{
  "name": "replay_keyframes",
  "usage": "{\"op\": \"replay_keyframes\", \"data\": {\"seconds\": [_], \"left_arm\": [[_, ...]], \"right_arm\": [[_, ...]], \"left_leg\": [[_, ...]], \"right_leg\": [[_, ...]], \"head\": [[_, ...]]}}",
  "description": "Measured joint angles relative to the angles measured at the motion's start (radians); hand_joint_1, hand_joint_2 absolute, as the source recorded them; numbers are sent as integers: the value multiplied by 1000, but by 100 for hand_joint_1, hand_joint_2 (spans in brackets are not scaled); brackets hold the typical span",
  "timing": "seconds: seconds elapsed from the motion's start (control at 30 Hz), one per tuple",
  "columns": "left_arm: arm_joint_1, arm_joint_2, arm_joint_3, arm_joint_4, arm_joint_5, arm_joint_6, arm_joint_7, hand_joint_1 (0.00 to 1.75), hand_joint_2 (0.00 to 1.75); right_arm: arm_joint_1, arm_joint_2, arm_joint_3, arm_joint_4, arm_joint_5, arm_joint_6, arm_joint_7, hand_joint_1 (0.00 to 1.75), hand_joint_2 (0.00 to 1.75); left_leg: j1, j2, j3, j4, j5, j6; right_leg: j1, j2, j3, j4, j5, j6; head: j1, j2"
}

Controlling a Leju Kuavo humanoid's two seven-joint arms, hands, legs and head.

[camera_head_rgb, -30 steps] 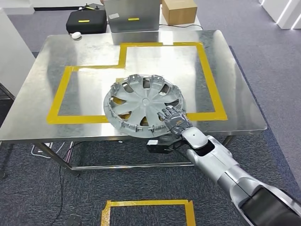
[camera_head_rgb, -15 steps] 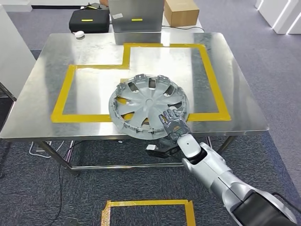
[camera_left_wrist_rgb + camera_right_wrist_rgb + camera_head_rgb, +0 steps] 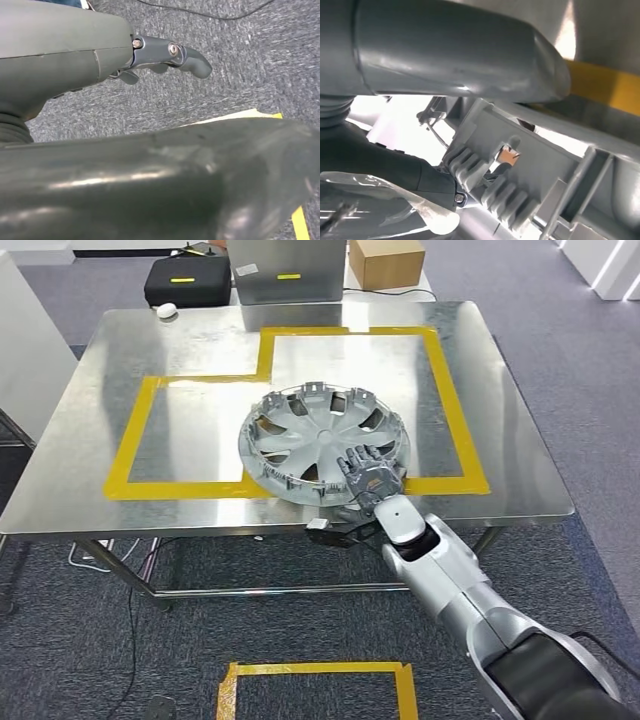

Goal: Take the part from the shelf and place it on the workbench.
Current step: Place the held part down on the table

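From the head view we see the right hand (image 3: 370, 480) gripping the near edge of the hubcap (image 3: 324, 442), fingers laid over its rim; the hubcap sits tilted over the bench (image 3: 90, 400), across the near strip of the yellow tape (image 3: 132, 430), its far side looking raised. Behind the bench stand a black case (image 3: 183, 282), a metal box (image 3: 287, 270) and a carton (image 3: 386, 260). At the left wrist we see the left hand (image 3: 166, 55) above grey carpet (image 3: 245, 50), fingers loosely extended, holding nothing. At the right wrist, the thumb (image 3: 463, 55) lies under the hubcap's ribbed rim (image 3: 516, 165), dark fingers over it
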Motion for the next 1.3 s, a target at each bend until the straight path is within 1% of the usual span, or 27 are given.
{"op": "replay_keyframes", "data": {"seconds": [0.03, 0.1, 0.13, 0.17, 0.2, 0.27, 0.3, 0.37, 0.43, 0.5, 0.53, 0.6, 0.63, 0.67, 0.7, 0.73, 0.77, 0.83, 0.87, 0.97, 1.0, 1.03, 1.1, 1.17, 1.2, 1.23, 1.3], "left_arm": [[-1, 0, 0, 0, 2, 2, 0, 0, 0], [2, 1, 1, 0, 5, 7, 0, 0, 0], [5, 1, 1, 0, 7, 8, 0, 0, 0], [8, 2, 2, 0, 9, 10, -1, 0, 0], [12, 4, 4, 0, 11, 11, -1, 0, 0], [16, 7, 8, 0, 14, 15, -4, 0, 0], [17, 8, 10, 0, 15, 16, -7, 0, 0], [18, 9, 14, 0, 17, 16, -14, 0, 0], [20, 8, 19, 0, 17, 16, -18, 0, 0], [21, 8, 22, 0, 15, 17, -20, 0, 0], [19, 8, 24, 0, 13, 17, -22, 0, 0], [15, 7, 25, 0, 8, 15, -25, 0, 0], [14, 7, 26, 0, 4, 15, -26, 0, 0], [13, 6, 26, 0, 1, 14, -26, 0, 0], [13, 6, 26, 0, -3, 14, -26, 0, 0], [13, 6, 26, 0, -6, 14, -26, 0, 0], [12, 6, 26, 0, -10, 13, -26, 0, 0], [9, 6, 26, 0, -16, 13, -25, 0, 0], [7, 6, 26, 0, -18, 13, -24, 0, 0], [6, 6, 26, 0, -20, 12, -22, 0, 0], [6, 6, 26, 0, -20, 13, -23, 0, 0], [6, 6, 26, 0, -19, 13, -23, 0, 0], [6, 7, 26, 0, -19, 13, -24, 0, 0], [7, 7, 26, 0, -18, 13, -25, 0, 0], [8, 7, 26, 0, -18, 13, -26, 0, 0], [8, 7, 26, 0, -17, 13, -28, 0, 0], [9, 7, 26, 0, -12, 15, -35, 0, 0]], "right_arm": [[-13, 2, -2, 0, -12, 31, -17, 0, 0], [-32, 2, -3, 0, -40, 83, -48, 0, 0], [-38, 1, -3, 0, -54, 98, -58, 0, 0], [-42, 0, -2, -1, -68, 108, -65, 0, 0], [-43, -2, -2, -3, -82, 113, -69, 0, 0], [-45, -8, -4, -10, -114, 118, -75, 0, 0], [-47, -12, -4, -16, -136, 127, -81, 0, 0], [-53, -23, -5, -27, -209, 165, -103, 0, 0], [-60, -36, -5, -38, -338, 232, -143, 0, 0], [-74, -54, -5, -52, -494, 310, -182, 0, 0], [-87, -63, -4, -60, -567, 347, -196, 0, 0], [-114, -86, 2, -73, -708, 408, -213, 0, 0], [-126, -102, 7, -81, -783, 430, -218, 0, 0], [-135, -121, 14, -89, -852, 443, -220, 0, 0], [-145, -141, 20, -99, -921, 450, -221, 0, 0], [-155, -161, 28, -109, -985, 452, -223, 0, 0], [-164, -179, 34, -120, -1042, 449, -227, 0, 0], [-176, -211, 46, -142, -1135, 423, -237, 0, 0], [-174, -222, 51, -151, -1164, 399, -243, 0, 0], [-145, -242, 60, -166, -1182, 303, -259, 0, 0], [-130, -245, 61, -169, -1178, 261, -264, 0, 0], [-115, -246, 62, -173, -1173, 218, -268, 0, 0], [-80, -247, 60, -181, -1165, 149, -275, 0, 0], [-47, -247, 60, -185, -1159, 123, -276, 0, 0], [-32, -247, 57, -188, -1160, 113, -277, 0, 0], [-16, -247, 50, -192, -1164, 99, -279, 0, 0], [28, -240, 13, -213, -1189, 41, -291, 0, 0]], "left_leg": [[2, 1, -19, 44, -25, -6], [6, 1, -79, 175, -84, -15], [8, 1, -106, 231, -101, -18], [9, 1, -119, 256, -99, -20], [11, 2, -115, 240, -77, -20], [14, 3, -64, 120, -3, -19], [14, 3, -36, 56, 22, -17], [12, 3, -9, -6, 32, -10], [9, 2, -8, -11, 27, 2], [11, 2, -7, -17, 31, 15], [12, 3, -7, -20, 34, 21], [12, 3, -7, -21, 35, 28], [11, 2, -7, -21, 35, 30], [10, 1, -7, -21, 35, 31], [10, -2, -6, -20, 35, 31], [9, -3, -6, -20, 35, 31], [9, -5, -5, -20, 34, 30], [5, -5, -6, -18, 33, 26], [4, -5, -7, -18, 33, 22], [5, -4, -9, -16, 32, 9], [6, -3, -13, -4, 21, 4], [6, -2, -25, 26, 1, -2], [9, 1, -76, 145, -62, -10], [11, 1, -125, 254, -101, -16], [11, 1, -127, 260, -93, -16], [11, 1, -113, 229, -67, -16], [11, 1, -47, 93, -1, -11]], "right_leg": [[-2, -1, 2, -2, 1, -4], [-2, -2, 3, -2, 0, -9], [-2, -2, 4, -1, -1, -9], [-2, -1, 5, -1, -2, -10], [-2, 0, 6, 0, -3, -9], [-3, 2, 10, 3, -7, -5], [-1, 4, 10, 6, -10, -1], [2, 5, 6, 11, -12, 9], [2, 6, 4, 9, -12, 20], [0, 5, -8, 27, -29, 30], [-1, 5, -27, 62, -51, 34], [-1, 4, -90, 193, -113, 37], [-1, 4, -121, 258, -134, 39], [0, 4, -141, 297, -137, 39], [0, 4, -142, 294, -121, 38], [0, 4, -125, 251, -89, 36], [0, 3, -93, 178, -49, 32], [4, 2, -29, 50, -5, 25], [6, 3, -12, 18, 0, 22], [7, 4, -4, 4, 0, 13], [5, 3, -2, 1, 2, 7], [2, 1, 0, -2, 3, 1], [0, -1, 2, -4, 4, -7], [0, -1, 3, -3, 3, -8], [0, 0, 3, -3, 3, -8], [0, 0, 3, -3, 2, -7], [1, -1, 6, -1, -1, -2]], "head": [[-2, 0], [-5, 0], [-5, 0], [-5, 0], [-5, 0], [-5, 0], [-5, 0], [-6, 0], [-5, 0], [-3, 0], [-2, 0], [0, 0], [1, 0], [1, 0], [1, 0], [1, 0], [1, 0], [0, 0], [0, 0], [0, 0], [0, 0], [-2, 0], [-3, 0], [-3, 0], [-3, 0], [-3, 0], [-3, 0]]}}
